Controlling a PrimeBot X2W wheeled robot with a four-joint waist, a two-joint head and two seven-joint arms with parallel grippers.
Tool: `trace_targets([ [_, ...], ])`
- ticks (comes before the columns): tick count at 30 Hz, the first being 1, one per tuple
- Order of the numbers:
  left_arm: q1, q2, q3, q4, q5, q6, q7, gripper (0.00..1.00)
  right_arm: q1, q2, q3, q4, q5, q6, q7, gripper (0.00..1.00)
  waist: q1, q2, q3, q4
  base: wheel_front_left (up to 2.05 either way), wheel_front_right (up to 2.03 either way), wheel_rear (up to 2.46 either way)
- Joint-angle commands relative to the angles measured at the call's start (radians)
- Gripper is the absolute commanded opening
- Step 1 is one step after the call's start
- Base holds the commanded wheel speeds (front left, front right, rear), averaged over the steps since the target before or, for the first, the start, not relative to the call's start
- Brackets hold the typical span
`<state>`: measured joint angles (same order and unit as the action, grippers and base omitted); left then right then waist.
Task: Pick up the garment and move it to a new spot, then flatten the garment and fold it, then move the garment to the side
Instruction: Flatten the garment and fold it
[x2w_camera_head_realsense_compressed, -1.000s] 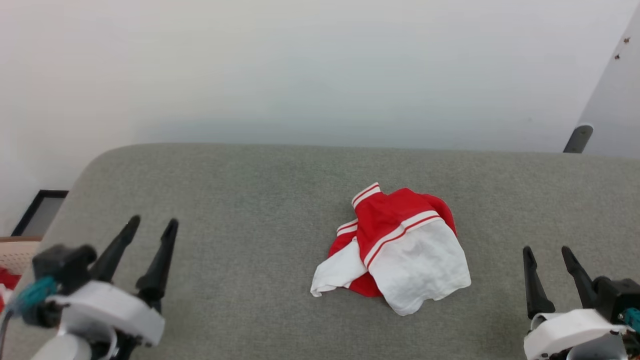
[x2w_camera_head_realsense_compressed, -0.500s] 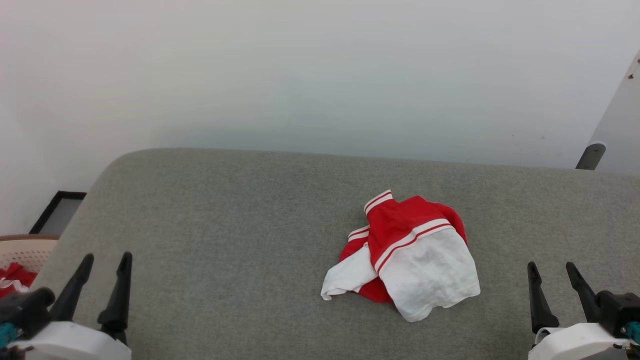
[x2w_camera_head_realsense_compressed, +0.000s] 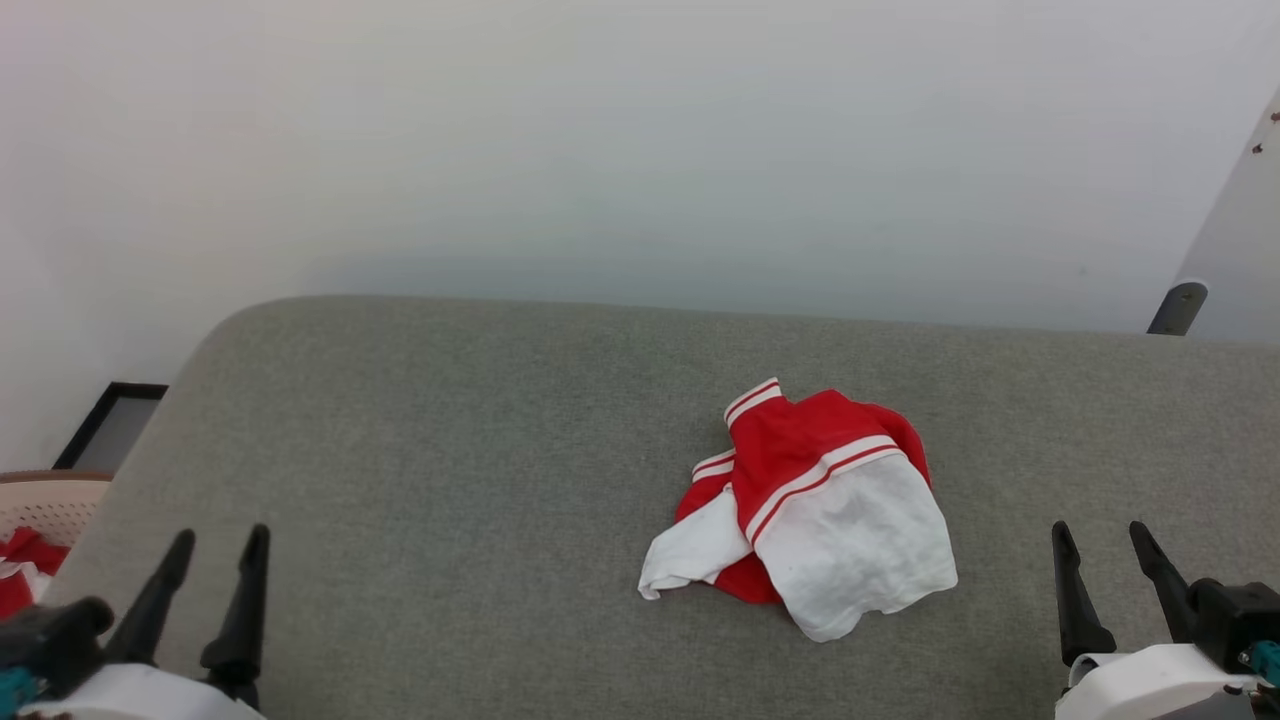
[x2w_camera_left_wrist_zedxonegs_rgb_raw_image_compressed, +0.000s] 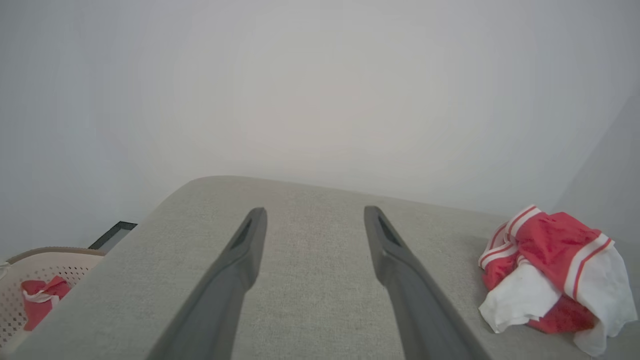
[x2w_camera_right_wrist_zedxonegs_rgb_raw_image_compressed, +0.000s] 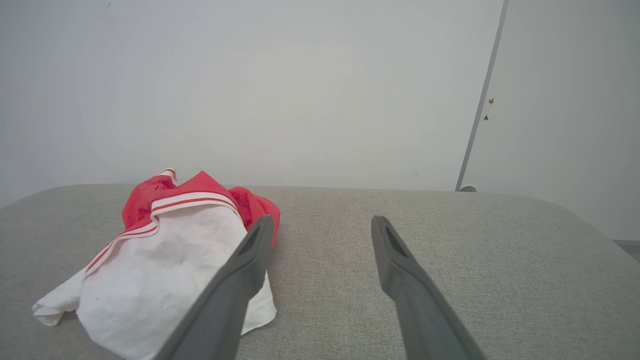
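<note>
Both the left gripper (x2w_camera_head_realsense_compressed: 222, 537) and the right gripper (x2w_camera_head_realsense_compressed: 1098, 530) are hovering with fingers spread and empty, over the near-left and near-right corners of the grey pad (x2w_camera_head_realsense_compressed: 450, 420). The garment (x2w_camera_head_realsense_compressed: 810, 510) is lying crumpled just right of the pad's middle, white panel on top and red bunched behind, with neither gripper touching it. I'm judging the task barely begun. Flattening, folding and setting aside are all waiting, and I cannot tell whether this is already its new spot.
</note>
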<state>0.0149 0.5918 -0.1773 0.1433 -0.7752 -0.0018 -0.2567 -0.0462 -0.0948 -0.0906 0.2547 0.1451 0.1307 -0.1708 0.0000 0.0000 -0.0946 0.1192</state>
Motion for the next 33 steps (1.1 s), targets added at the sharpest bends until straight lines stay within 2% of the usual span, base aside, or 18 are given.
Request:
trace_targets([
  [1,-0.014,0.003,-0.009,-0.009,-0.006,-0.017,0.021,1.00,0.005,-0.005,0.004,-0.004,-0.006,0.000,0.002,1.00,0.0000,0.0000,0.004,-0.003,0.00,0.00,0.00],
  [6,-0.064,0.023,-0.041,-0.037,-0.029,-0.036,0.123,1.00,-0.009,-0.009,0.013,-0.007,-0.006,0.000,0.006,1.00,0.0000,0.0000,0.015,-0.011,0.00,0.00,0.00],
  [16,-0.272,0.063,-0.141,-0.099,-0.101,-0.059,0.474,1.00,-0.048,-0.010,0.040,-0.019,-0.003,0.000,0.004,1.00,0.0000,0.0000,0.070,-0.068,0.00,0.00,0.00],
  [26,-0.453,0.041,-0.240,-0.060,-0.180,-0.071,0.760,1.00,-0.107,0.002,0.058,-0.029,-0.006,0.000,-0.013,1.00,0.0000,0.0000,0.190,-0.154,0.00,0.00,0.00],
  [33,-0.542,-0.003,-0.304,0.011,-0.201,-0.061,0.897,1.00,-0.149,0.017,0.061,-0.013,-0.008,0.000,-0.036,1.00,0.0000,0.0000,0.267,-0.207,0.00,0.00,0.00],
])
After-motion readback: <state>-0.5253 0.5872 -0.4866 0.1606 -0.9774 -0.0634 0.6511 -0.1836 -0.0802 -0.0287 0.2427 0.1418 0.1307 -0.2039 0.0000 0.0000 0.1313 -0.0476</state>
